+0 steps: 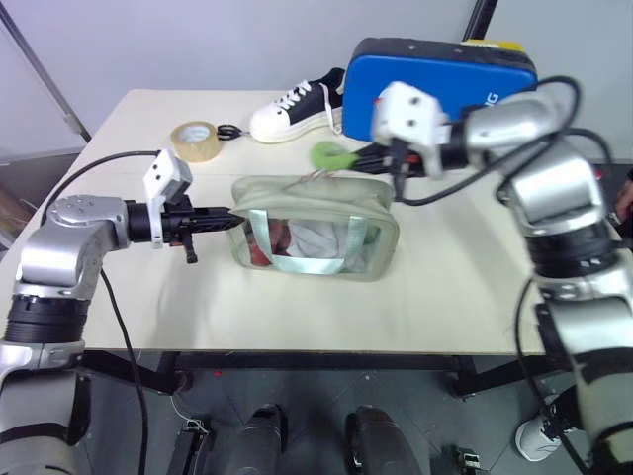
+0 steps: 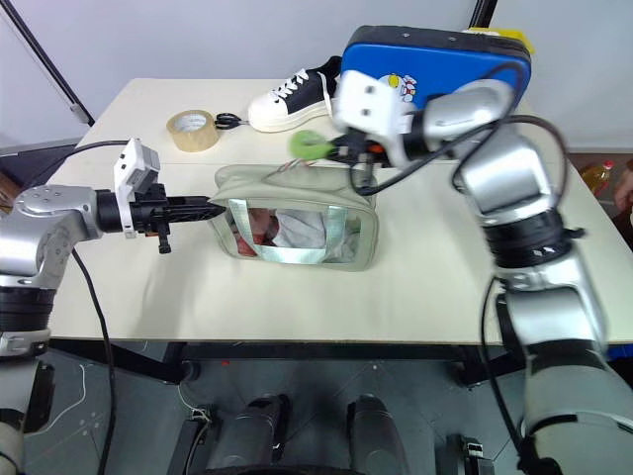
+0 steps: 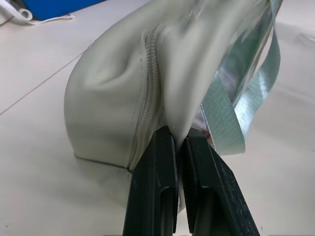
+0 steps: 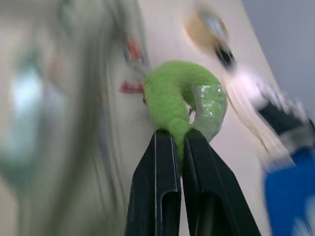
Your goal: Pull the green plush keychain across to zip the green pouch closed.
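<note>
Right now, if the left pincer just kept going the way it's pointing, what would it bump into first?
The green pouch itself. The left pincer is already shut on the pouch's end wall and points along its length, so going on would simply push into the pouch.

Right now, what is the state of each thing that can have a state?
Pale sage-green soft pouch: lying on the table, one end pinched.
Lime-green fuzzy plush keychain: gripped, lifted above the pouch.
Left hand: shut on the pouch's end.
Right hand: shut on the keychain.
</note>
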